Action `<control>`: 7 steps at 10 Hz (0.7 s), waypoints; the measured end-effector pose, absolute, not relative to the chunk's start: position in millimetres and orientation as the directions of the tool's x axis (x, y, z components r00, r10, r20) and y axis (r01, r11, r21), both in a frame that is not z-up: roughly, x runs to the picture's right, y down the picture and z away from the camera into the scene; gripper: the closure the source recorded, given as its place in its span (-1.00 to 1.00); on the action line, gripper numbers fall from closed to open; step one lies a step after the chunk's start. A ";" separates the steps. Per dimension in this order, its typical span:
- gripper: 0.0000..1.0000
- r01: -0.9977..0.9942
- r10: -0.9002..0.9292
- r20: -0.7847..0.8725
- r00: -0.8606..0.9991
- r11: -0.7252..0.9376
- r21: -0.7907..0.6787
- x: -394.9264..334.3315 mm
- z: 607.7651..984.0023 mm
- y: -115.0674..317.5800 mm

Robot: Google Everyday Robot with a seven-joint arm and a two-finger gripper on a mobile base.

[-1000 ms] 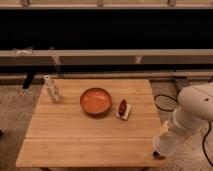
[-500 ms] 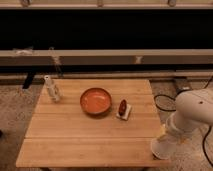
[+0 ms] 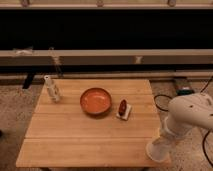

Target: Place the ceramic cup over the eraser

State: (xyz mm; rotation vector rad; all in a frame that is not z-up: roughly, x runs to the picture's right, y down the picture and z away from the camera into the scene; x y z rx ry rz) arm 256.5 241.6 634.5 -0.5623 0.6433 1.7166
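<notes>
While the gripper (image 3: 159, 150) hangs at the table's (image 3: 75, 140) right corner, grip unreadable, the eraser (image 3: 124, 111) waits beside the orange bowl (image 3: 95, 100).

Arm (image 3: 187, 117) swung lower and further left along table's (image 3: 90, 135) right edge over last second. Gripper (image 3: 156, 151) end dropped from beside front-right corner to lower position, now overlapping corner near frame's bottom. White elbow bulk shifted slightly down too. Nothing on tabletop moved.

Smooth white rounded arm segments, gripper (image 3: 156, 150) at table's front-right corner.
</notes>
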 end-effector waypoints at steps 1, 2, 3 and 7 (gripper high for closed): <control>0.47 -0.972 0.713 -0.662 -0.230 -0.196 0.128 256.7 638.0 245.2; 0.23 -0.968 0.717 -0.652 -0.246 -0.214 0.130 258.7 645.2 251.9; 0.08 -0.963 0.718 -0.645 -0.263 -0.233 0.132 261.6 648.9 256.0; -0.58 -0.930 0.725 -0.585 -0.363 -0.326 0.173 285.9 666.6 274.4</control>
